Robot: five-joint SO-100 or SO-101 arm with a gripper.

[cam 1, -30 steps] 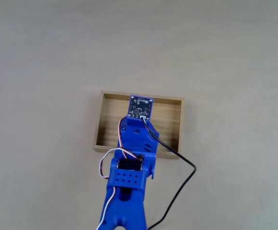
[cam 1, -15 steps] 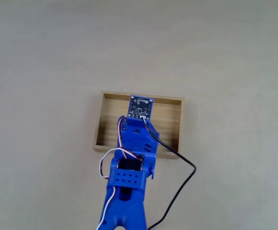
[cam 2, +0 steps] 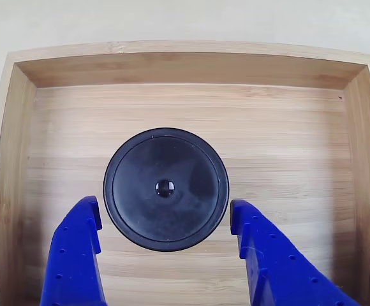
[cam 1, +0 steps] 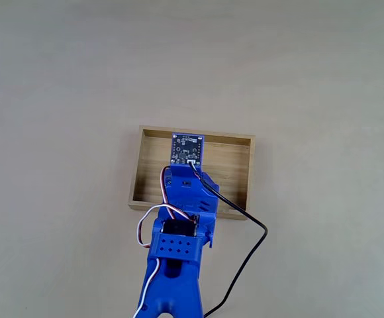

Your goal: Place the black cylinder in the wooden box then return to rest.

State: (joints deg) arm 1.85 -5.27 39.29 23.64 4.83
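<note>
Standing upright on the plank floor of the wooden box point(cam 2: 191, 108), the black cylinder point(cam 2: 166, 189) shows its round top and small central dimple in the other view. It sits near the middle of the box, clear of all four walls. The gripper point(cam 2: 166, 223) is spread open around it: one blue finger point(cam 2: 78, 252) lies at the cylinder's lower left and the other at its lower right, each with a thin strip of wood visible between it and the cylinder's edge, so neither finger appears to touch it.

In the fixed view the blue arm point(cam 1: 175, 258) reaches up from the bottom edge over the near wall of the wooden box point(cam 1: 235, 169), and its small circuit board point(cam 1: 187, 150) hangs over the far half of the box. The arm hides the cylinder there. A black cable point(cam 1: 245, 255) loops from the board across the pale table point(cam 1: 79, 79) to the right of the arm, and red and white wires point(cam 1: 153, 215) curl at the arm's left side.
</note>
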